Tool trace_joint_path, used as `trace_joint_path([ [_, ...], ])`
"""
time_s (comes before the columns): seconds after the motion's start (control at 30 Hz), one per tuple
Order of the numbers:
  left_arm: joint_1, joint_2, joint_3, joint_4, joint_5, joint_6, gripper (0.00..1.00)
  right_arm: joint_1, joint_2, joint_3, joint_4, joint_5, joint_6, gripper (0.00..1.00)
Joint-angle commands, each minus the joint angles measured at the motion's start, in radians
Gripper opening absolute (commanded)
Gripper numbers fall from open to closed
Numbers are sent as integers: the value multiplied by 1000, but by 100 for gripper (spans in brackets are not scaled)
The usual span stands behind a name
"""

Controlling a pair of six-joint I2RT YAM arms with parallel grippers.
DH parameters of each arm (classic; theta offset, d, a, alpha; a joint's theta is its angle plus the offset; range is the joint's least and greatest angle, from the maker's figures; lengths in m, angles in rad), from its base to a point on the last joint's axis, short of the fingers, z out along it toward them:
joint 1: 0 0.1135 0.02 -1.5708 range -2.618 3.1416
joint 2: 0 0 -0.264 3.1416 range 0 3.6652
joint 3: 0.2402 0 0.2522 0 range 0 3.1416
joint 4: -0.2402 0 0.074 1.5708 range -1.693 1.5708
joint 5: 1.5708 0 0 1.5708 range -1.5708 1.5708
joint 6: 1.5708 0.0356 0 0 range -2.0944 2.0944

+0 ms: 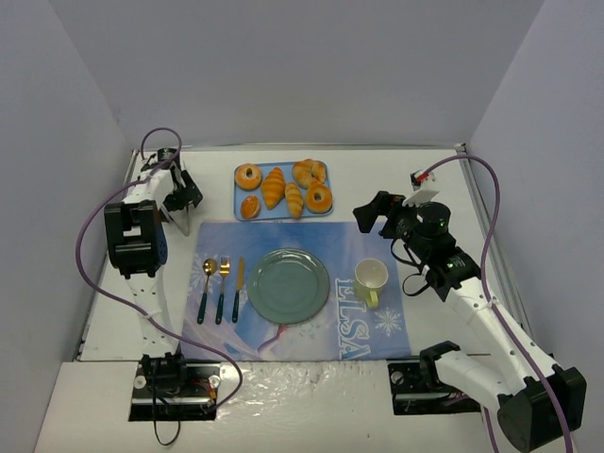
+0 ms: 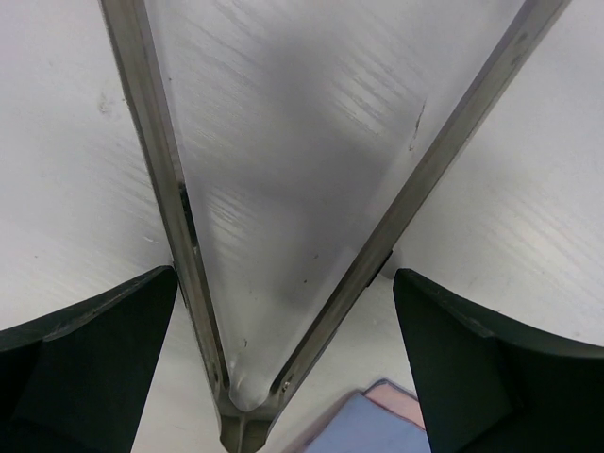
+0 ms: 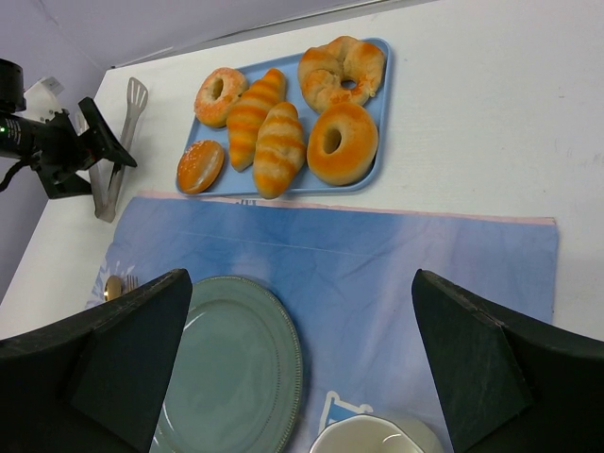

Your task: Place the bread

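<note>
Several breads lie on a blue tray (image 1: 322, 172) at the back of the table: ring doughnuts (image 3: 341, 143), striped rolls (image 3: 276, 149), a small round bun (image 3: 199, 165). A green plate (image 1: 288, 284) sits empty on the blue placemat (image 1: 321, 241). Metal tongs (image 2: 283, 189) lie on the table left of the tray, also in the right wrist view (image 3: 118, 151). My left gripper (image 1: 181, 195) is open, its fingers on either side of the tongs' hinge end, not closed on them. My right gripper (image 1: 373, 212) is open and empty above the placemat.
A pale yellow cup (image 1: 371, 276) stands right of the plate. A spoon, fork and knife (image 1: 221, 288) lie left of it. White walls enclose the table on three sides.
</note>
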Motion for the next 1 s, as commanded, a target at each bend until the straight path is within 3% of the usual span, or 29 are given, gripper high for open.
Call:
trace_joint_path([
  [0.0, 31, -8, 74, -36, -9, 29, 97, 5, -15, 7, 84, -6, -4, 100],
  [0.37, 45, 59, 153, -75, 47, 65, 96, 5, -12, 15, 80, -7, -5, 100],
  [0.47, 45, 77, 175, -92, 61, 68, 87, 5, -17, 11, 79, -5, -2, 100],
  [0.77, 40, 16, 157, -68, 104, 47, 45, 5, -24, 5, 79, -3, 4, 100],
  [0.97, 31, -99, 128, -54, 104, 37, 39, 5, -26, 2, 81, -4, 8, 100],
])
